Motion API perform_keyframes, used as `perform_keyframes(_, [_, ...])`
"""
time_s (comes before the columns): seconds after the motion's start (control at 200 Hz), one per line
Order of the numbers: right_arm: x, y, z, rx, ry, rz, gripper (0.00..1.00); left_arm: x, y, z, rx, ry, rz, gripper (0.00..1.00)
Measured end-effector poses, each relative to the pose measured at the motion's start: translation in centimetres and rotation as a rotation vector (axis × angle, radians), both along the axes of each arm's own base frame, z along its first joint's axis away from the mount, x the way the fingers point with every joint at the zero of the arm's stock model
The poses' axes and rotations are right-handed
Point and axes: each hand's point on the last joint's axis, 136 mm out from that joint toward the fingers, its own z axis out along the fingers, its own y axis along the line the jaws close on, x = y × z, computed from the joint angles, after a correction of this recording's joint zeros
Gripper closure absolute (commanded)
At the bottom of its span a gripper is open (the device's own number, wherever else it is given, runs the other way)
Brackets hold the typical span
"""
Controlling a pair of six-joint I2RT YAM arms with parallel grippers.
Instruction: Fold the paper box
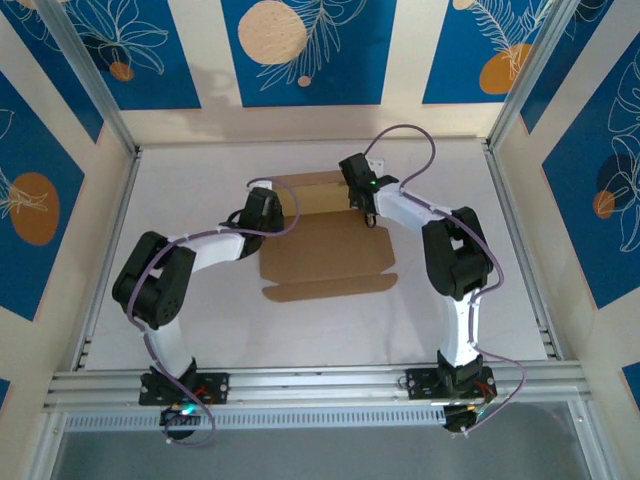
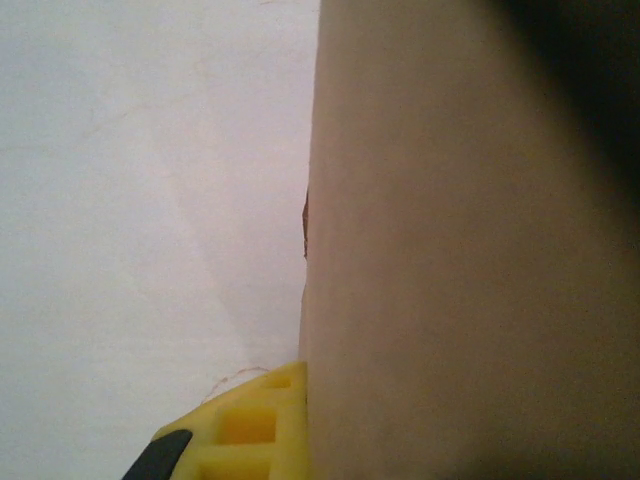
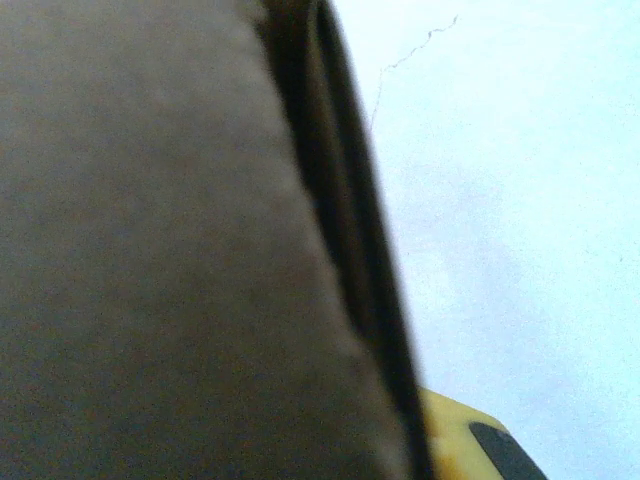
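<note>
Top external: paper box [image 1: 325,255] lies between left tool [image 1: 288,222] and right tool [image 1: 368,215].

Bright even light, soft shadows, paper box [image 3: 150,250] blurred close-up

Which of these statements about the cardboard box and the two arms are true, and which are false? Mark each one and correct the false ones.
1. The paper box lies on the white table. True.
2. The paper box is folded up with its lid closed. False: it is unfolded, with its panels and flaps spread out.
3. The left gripper is at the box's left edge. True.
4. The right gripper hangs over bare table near the arm bases. False: it is at the box's far right part.
5. Both grippers stand wide open. False: each is shut on the cardboard.
</note>
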Motion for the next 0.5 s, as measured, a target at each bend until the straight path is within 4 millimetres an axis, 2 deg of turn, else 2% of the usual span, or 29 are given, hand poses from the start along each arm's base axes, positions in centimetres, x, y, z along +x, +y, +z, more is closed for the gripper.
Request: perform_keyframes(0.5, [-0.47, 0.41, -0.06, 0.103, -0.006, -0.025, 0.98, -0.25, -0.05, 0.0, -0.051, -0.013, 0.059, 1.0])
